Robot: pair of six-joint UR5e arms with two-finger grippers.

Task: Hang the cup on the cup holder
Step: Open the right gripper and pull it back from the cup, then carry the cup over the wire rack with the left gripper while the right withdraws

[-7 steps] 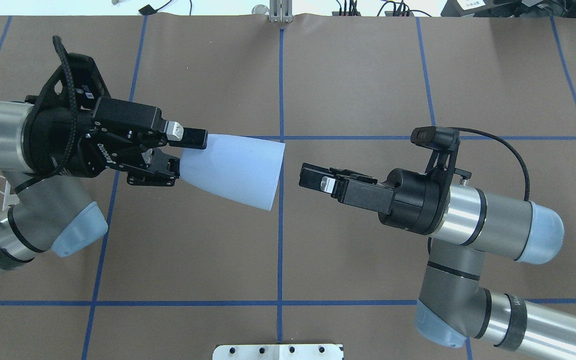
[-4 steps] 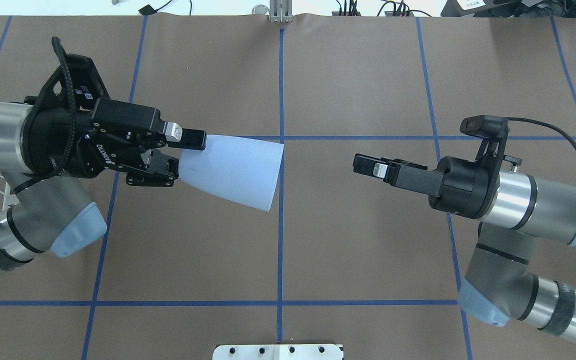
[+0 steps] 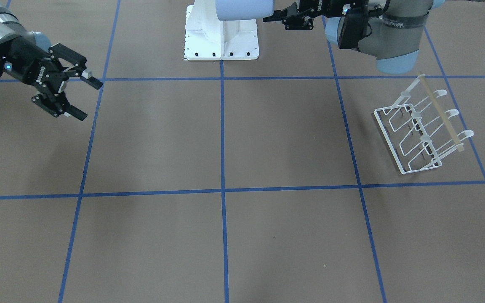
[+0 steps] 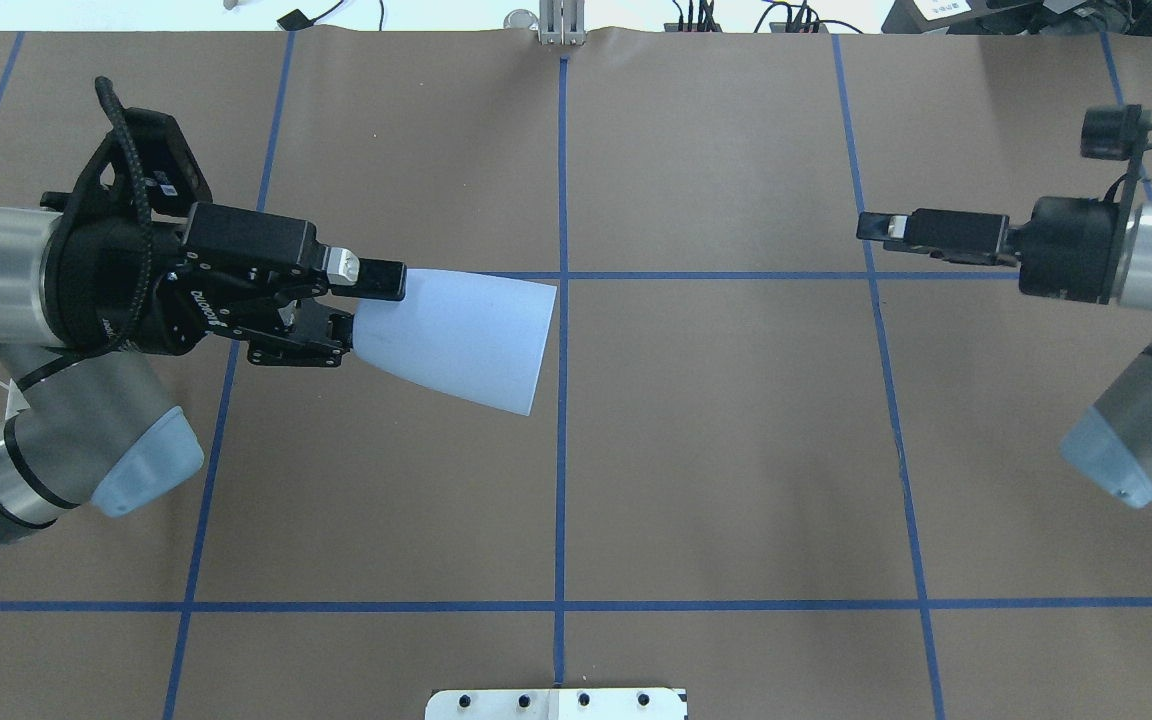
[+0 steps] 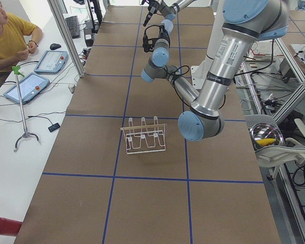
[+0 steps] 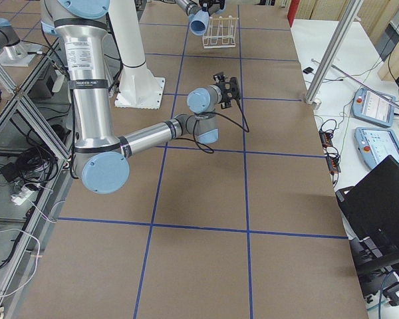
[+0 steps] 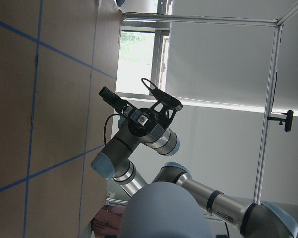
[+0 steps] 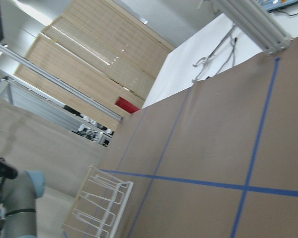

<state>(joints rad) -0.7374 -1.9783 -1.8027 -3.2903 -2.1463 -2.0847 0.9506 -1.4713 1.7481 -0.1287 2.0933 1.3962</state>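
The left gripper [image 4: 361, 305] has its jaws clenched on the narrow base of the cup [image 4: 466, 335]. The cup lies sideways in the air above the worktop [image 4: 716, 450], its wide mouth facing the middle blue tape line [image 4: 561, 150]. The cup holder [image 3: 421, 130] stands on the worktop on the robot's left side, near the left arm's elbow and well apart from the cup (only a corner of its wire shows in the overhead view). The right gripper [image 3: 87, 100] hovers over the worktop's right side, its jaws released and holding nothing.
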